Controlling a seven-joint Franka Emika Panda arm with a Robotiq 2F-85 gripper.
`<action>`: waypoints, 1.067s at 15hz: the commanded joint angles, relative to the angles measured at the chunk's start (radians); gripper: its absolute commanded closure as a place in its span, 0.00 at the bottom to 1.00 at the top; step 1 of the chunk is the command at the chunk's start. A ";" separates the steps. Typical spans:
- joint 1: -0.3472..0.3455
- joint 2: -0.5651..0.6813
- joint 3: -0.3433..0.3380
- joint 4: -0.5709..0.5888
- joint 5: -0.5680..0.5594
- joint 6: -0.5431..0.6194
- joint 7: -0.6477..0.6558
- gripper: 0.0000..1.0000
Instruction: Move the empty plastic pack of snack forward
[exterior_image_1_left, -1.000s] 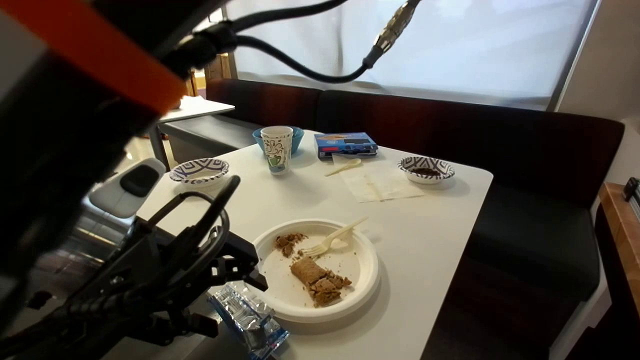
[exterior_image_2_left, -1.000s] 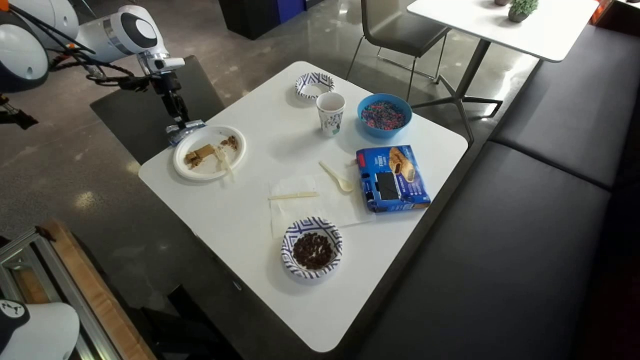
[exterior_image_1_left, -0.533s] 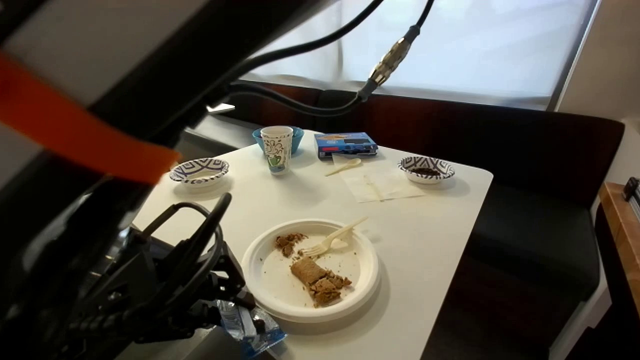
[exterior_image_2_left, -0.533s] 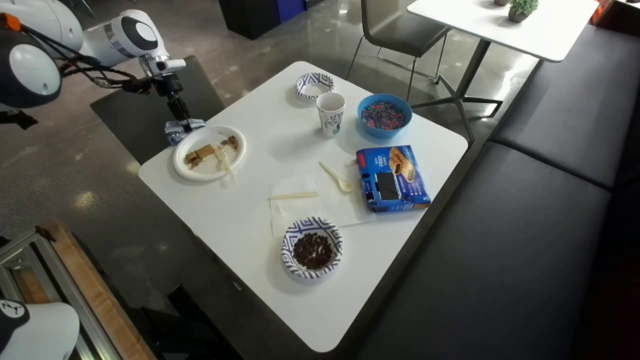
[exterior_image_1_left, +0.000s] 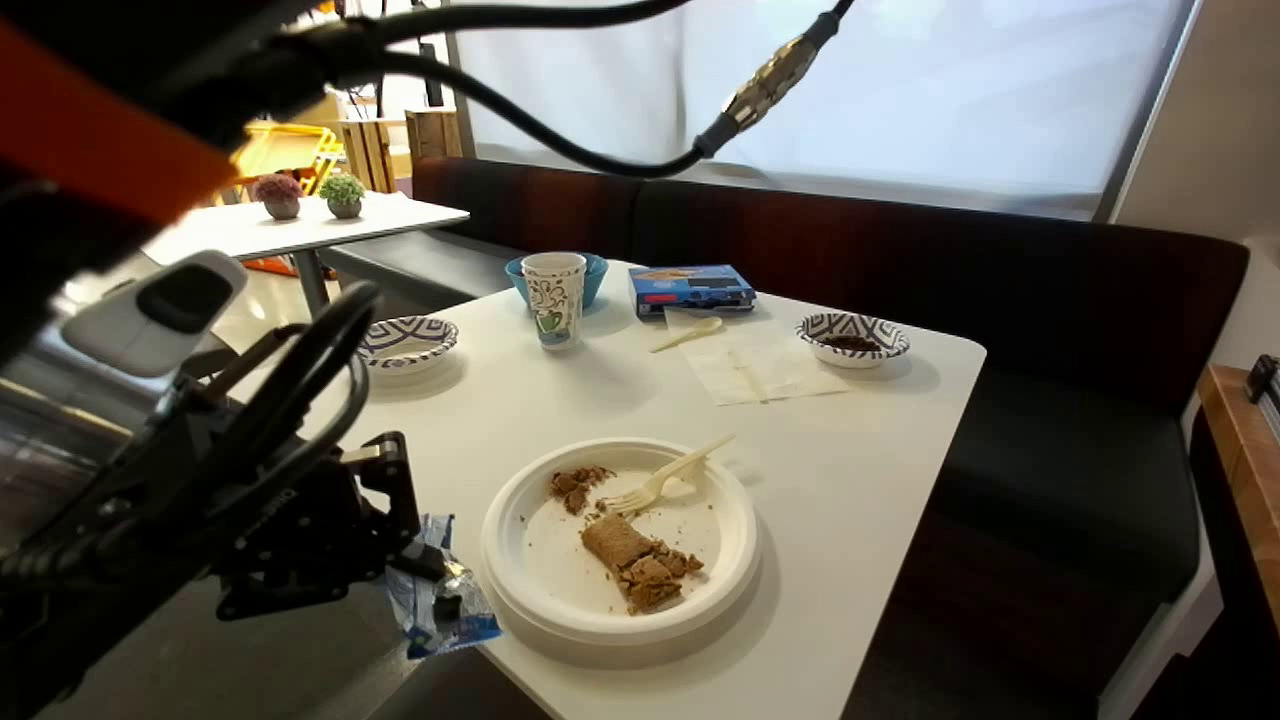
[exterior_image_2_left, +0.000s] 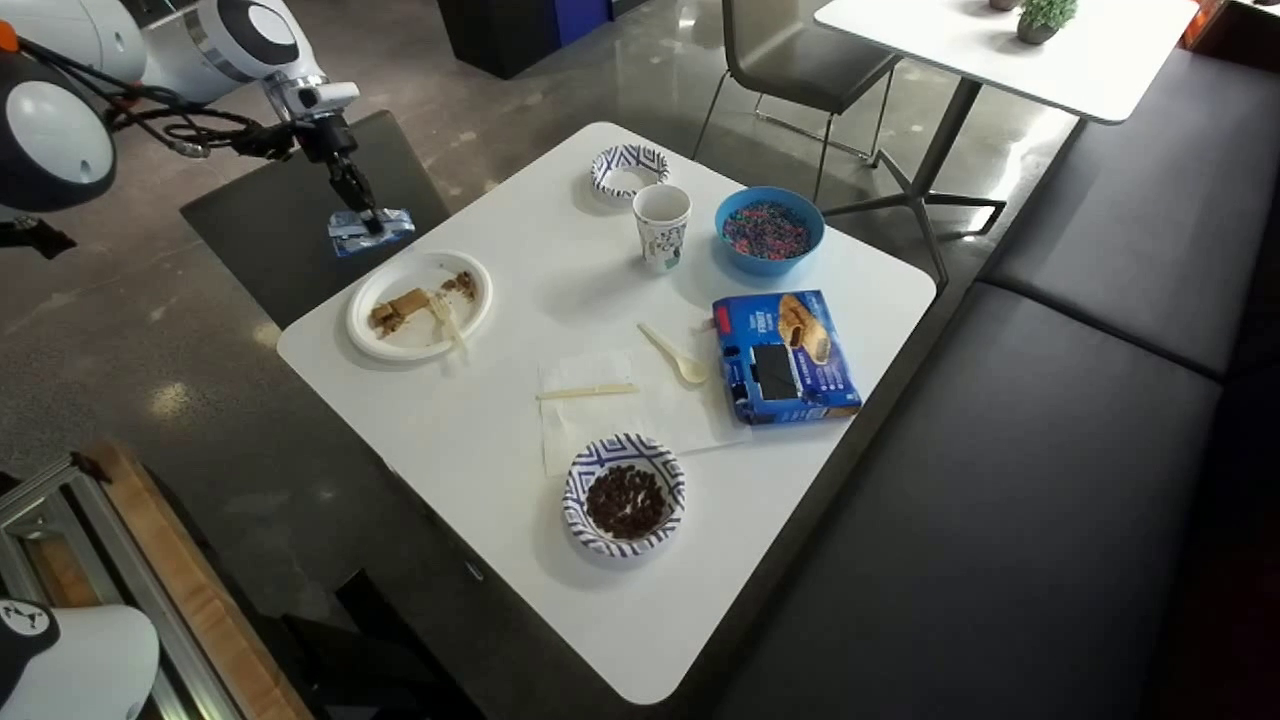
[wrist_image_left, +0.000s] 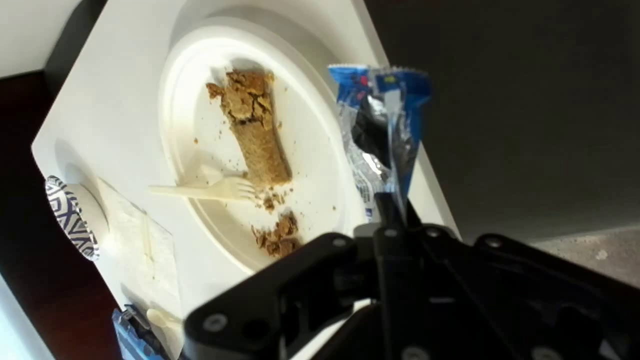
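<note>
A crumpled, shiny blue and silver wrapper, the empty plastic pack of snack (wrist_image_left: 359, 145), is pinched between the fingertips of my gripper (wrist_image_left: 398, 206). In the wrist view its torn-looking blue end points away from the jaws. The gripper (exterior_image_2_left: 374, 222) has the pack (exterior_image_2_left: 348, 236) off the tabletop, beyond the table's edge and above the dark seat in an exterior view. The pack (exterior_image_1_left: 425, 612) also shows beside the plate in an exterior view, partly covered by a finger. The fingers meet closely, with only the thin plastic between them.
The white plate (exterior_image_2_left: 470, 327) with broken cake and a fork sits at the table corner near the pack. Farther along stand a paper cup (exterior_image_2_left: 662, 228), patterned bowls (exterior_image_2_left: 578, 500), a blue bowl (exterior_image_2_left: 728, 250) and a blue box (exterior_image_2_left: 740, 400). A black seat (exterior_image_2_left: 240, 215) lies below.
The gripper has closed on the pack, which lay at the table's edge beside the plate. It is just starting to lift the pack up and away from the plate.
</note>
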 joint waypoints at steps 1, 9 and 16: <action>-0.014 0.008 -0.041 0.055 -0.016 0.037 0.065 1.00; -0.194 0.001 -0.051 0.111 0.074 0.032 0.268 1.00; -0.343 -0.009 -0.035 0.130 0.201 0.034 0.426 1.00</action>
